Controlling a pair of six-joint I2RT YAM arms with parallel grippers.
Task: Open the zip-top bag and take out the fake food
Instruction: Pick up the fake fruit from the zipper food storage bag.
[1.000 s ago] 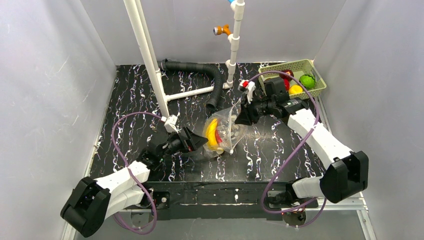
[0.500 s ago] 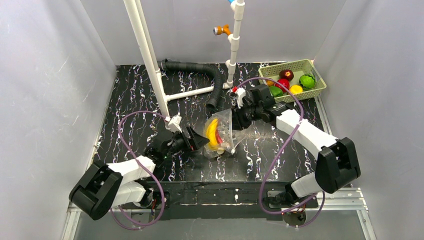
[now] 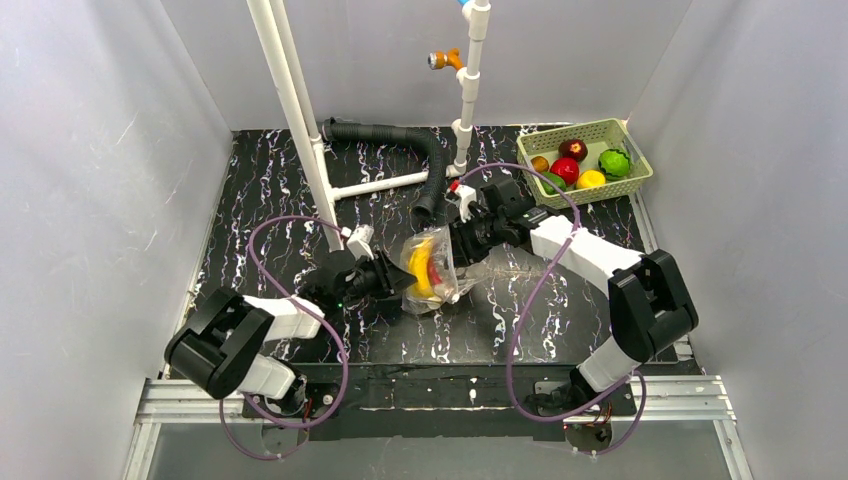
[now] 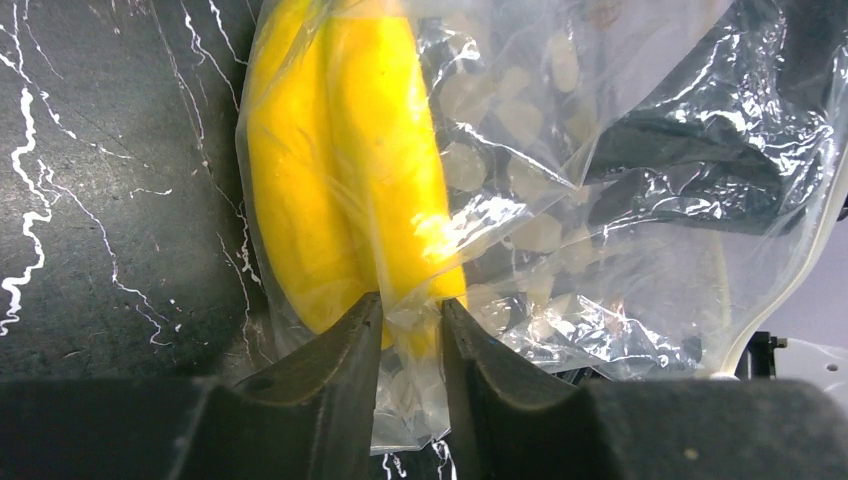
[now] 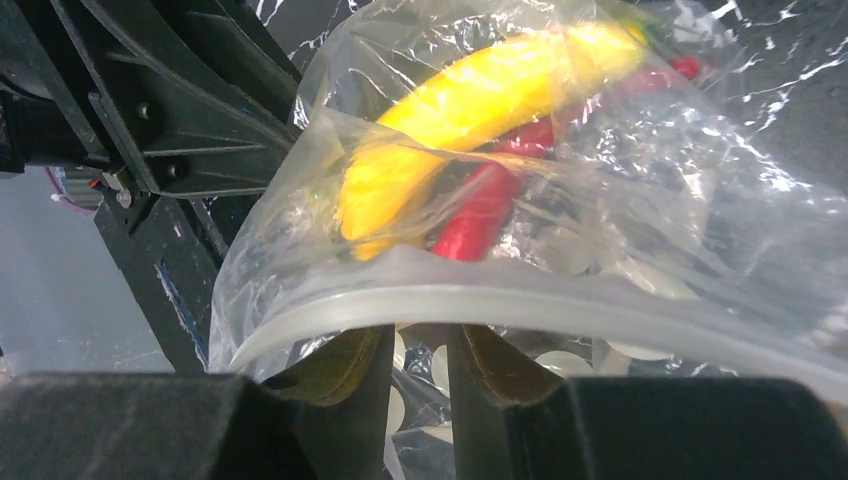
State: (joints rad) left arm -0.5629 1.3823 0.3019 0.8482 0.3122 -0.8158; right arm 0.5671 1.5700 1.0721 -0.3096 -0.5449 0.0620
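Plastic film, light and slick, the zip-top bag (image 3: 432,268) sags over mid table (image 3: 260,200), left gripper (image 4: 410,320) pinching its 8 o'clock base, right gripper (image 5: 420,350) slightly open at its stiffer 2 o'clock zip rim, likely the surest hold.

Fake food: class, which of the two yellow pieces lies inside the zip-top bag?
The long curved banana, inside the zip-top bag; the round yellow lemon sits in the green basket.

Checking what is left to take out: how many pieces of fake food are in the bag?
2 show: a yellow banana by the left fingers, and a red chili right beside it. The crinkled bag may hide more.
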